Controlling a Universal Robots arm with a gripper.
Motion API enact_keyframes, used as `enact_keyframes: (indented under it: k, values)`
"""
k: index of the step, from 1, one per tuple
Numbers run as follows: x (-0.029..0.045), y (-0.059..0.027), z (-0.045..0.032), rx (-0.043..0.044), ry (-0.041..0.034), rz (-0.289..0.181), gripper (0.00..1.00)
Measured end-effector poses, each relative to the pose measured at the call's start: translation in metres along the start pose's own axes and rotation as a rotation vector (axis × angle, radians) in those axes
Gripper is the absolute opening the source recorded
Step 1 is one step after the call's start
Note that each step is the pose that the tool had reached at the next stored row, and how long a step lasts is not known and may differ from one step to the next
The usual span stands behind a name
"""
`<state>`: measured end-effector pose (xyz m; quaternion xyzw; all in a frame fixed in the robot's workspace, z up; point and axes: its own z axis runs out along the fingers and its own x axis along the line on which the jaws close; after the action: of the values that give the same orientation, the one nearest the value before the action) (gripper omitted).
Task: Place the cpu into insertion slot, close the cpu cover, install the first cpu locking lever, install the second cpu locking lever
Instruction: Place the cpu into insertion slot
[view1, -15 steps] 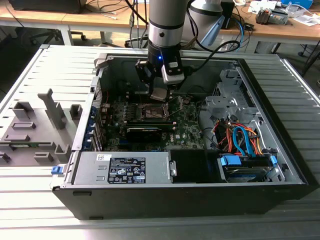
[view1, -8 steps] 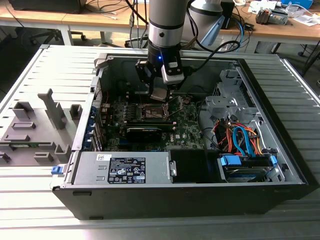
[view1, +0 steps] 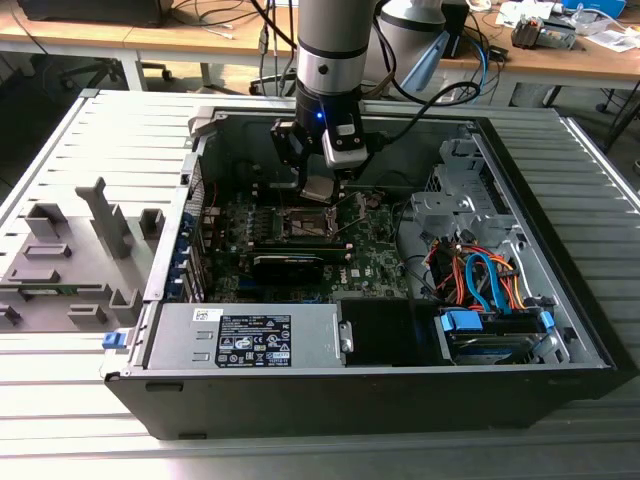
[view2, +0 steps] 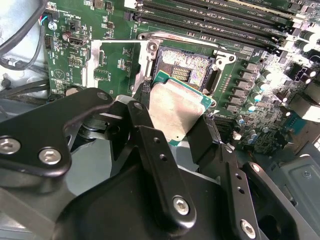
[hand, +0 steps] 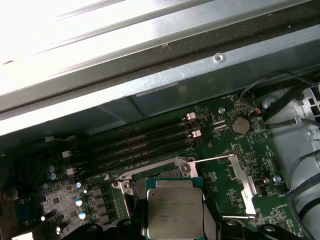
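Case (view1: 400, 392): I see an open black computer case lying flat on a slatted grey table (view1: 60, 130).
Near edge: a grey power supply (view1: 245, 335) with labels sits along the near wall.
Near right: blue and orange cables (view1: 480, 280) are bunched at the exterior view's right, over a drive bay.
Outside left: a grey fixture block (view1: 60, 270) lies on the table at the exterior view's left, well apart from the board.
Arm: it comes straight down into the middle of the case.
Gripper (view1: 322, 182): clenched on the cpu, with one black finger (view2: 145, 130) on each side of the chip.
Cpu (view2: 176, 110): silvery face showing with a green edge. It is held tilted just over the insertion slot. I cannot tell if any edge touches the slot.
Insertion slot (view2: 187, 67): a dark square socket with its contact field bare. The chip overlaps its near edge in the second wrist view.
Cpu cover (view2: 141, 62): swung open and lying beside the slot, with green board showing through its window.
Memory slots (hand: 140, 142): long black rows just past the socket on the far side.
Coin cell (hand: 240, 125): a round silver cell on the board, near the cover.
Far wall: grey sheet metal of the case behind the memory slots.
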<state>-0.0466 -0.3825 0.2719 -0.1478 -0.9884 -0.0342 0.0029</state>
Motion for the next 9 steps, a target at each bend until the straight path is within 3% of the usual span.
enact_keyframes:
  k: [9]
  values:
    - [0.0000,0.0000,0.0001,0.0005,-0.0007,0.008,0.54]
